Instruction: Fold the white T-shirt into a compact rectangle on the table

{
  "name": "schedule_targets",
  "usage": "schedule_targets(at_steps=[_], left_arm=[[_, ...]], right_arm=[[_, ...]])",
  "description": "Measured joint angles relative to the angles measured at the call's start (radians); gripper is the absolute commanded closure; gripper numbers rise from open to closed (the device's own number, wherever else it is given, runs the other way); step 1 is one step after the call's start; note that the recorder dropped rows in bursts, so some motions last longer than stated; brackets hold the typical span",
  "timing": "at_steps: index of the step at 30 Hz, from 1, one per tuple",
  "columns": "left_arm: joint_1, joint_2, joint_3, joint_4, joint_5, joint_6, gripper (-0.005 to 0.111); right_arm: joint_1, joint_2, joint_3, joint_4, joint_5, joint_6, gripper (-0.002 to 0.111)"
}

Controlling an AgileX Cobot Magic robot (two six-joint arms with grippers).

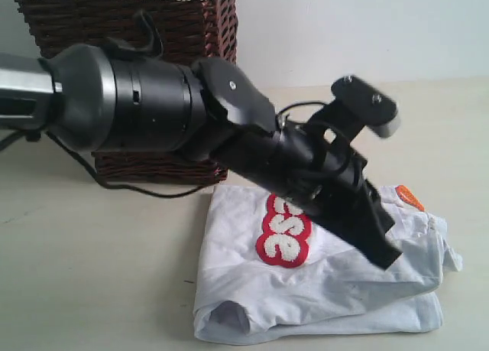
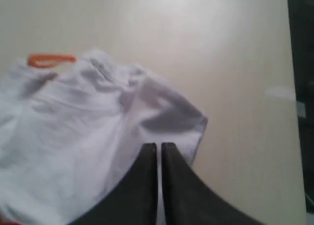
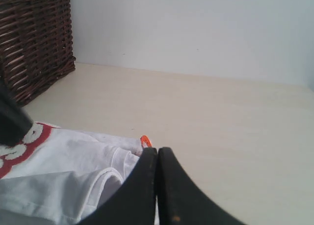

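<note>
Robot test bench: bare table [image 1: 76, 274], blank wall [image 1: 344, 30], wicker basket [image 1: 206, 22].

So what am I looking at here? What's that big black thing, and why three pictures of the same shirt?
That black thing is one of a robot's two arms, the left arm, seen by a camera standing off to the side. The other two pictures come from small cameras on each wrist, looking along the pincers: the left gripper and the right gripper. Both are shut, and neither clearly holds anything. On the table lies the white T-shirt, partly folded, with red-edged lettering and an orange patch. Behind it stands a wicker basket.
</note>
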Motion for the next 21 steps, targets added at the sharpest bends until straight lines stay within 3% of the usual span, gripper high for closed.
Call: schedule_targets(at_steps=[12, 17, 21], left_arm=[[-0.002, 0.105, 0.027, -0.167, -0.095, 0.225, 0.107], [-0.023, 0.122, 0.025, -0.183, 0.007, 0.241, 0.107], [-0.076, 0.156, 0.025, -0.185, 0.133, 0.242, 0.107]], right_arm=[[0.0, 0.0, 0.0, 0.0, 0.0, 0.0, 0.108], [0.0, 0.0, 0.0, 0.0, 0.0, 0.0, 0.108], [0.0, 0.0, 0.0, 0.0, 0.0, 0.0, 0.108]])
